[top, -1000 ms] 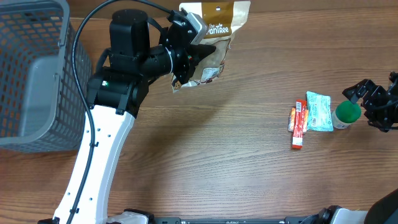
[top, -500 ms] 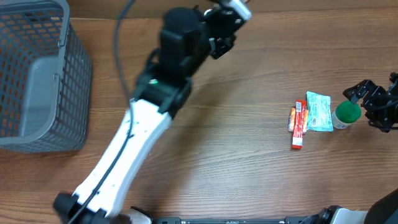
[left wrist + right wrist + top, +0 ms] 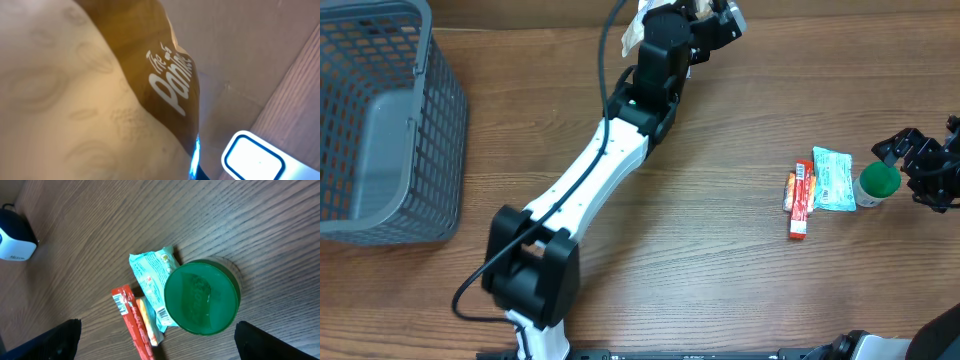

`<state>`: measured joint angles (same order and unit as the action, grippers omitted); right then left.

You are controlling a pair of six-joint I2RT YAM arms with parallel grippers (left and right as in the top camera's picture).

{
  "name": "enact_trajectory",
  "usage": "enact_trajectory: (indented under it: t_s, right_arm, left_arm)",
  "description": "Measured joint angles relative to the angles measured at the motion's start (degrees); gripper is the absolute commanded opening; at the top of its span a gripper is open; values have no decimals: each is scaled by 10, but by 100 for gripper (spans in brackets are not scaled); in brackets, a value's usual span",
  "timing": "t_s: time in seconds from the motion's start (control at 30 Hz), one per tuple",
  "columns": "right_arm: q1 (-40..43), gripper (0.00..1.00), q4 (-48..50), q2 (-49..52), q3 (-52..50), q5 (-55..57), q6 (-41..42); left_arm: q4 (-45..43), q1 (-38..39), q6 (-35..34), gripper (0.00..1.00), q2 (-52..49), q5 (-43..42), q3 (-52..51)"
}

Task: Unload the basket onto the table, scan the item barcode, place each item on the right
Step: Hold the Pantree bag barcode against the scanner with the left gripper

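- Brown wood-grain desk (image 3: pixel 720 270); past its far edge the left wrist view only gives us a plain beige surface
- Grey mesh basket (image 3: pixel 438 130) takes up the left end
- A teal packet (image 3: pixel 833 180), red sticks (image 3: pixel 801 200) and a green-lidded tub (image 3: pixel 878 180) are bunched together near the right edge, with loads of bare wood in between
- Left arm (image 3: pixel 590 180) stretches diagonally from the near edge to the far edge
- Its left tool (image 3: pixel 710 28) is clamped shut on the snack pouch (image 3: pixel 100 100), which hangs raised up there just beside a white scanner box (image 3: pixel 252 157)
- Right tool (image 3: pixel 912 172) sits at the right edge, jaws wide apart and gripping nothing, with the tub just in front of it
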<state>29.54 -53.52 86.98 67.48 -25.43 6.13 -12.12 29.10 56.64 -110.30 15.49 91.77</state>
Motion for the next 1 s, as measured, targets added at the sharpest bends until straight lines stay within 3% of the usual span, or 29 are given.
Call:
enact_trajectory:
  t_s: [0.17, 0.5, 1.0]
  right_arm:
    - [0, 100, -1, 0, 0, 0, 0]
    - [0, 100, 0, 0, 0, 0, 0]
    - [0, 100, 0, 0, 0, 0, 0]
  left_arm:
    - [-56, -3, 50, 4, -56, 2, 0]
    - [-167, -30, 82, 4, -156, -43, 0]
    - [-218, -48, 85, 4, -230, -109, 0]
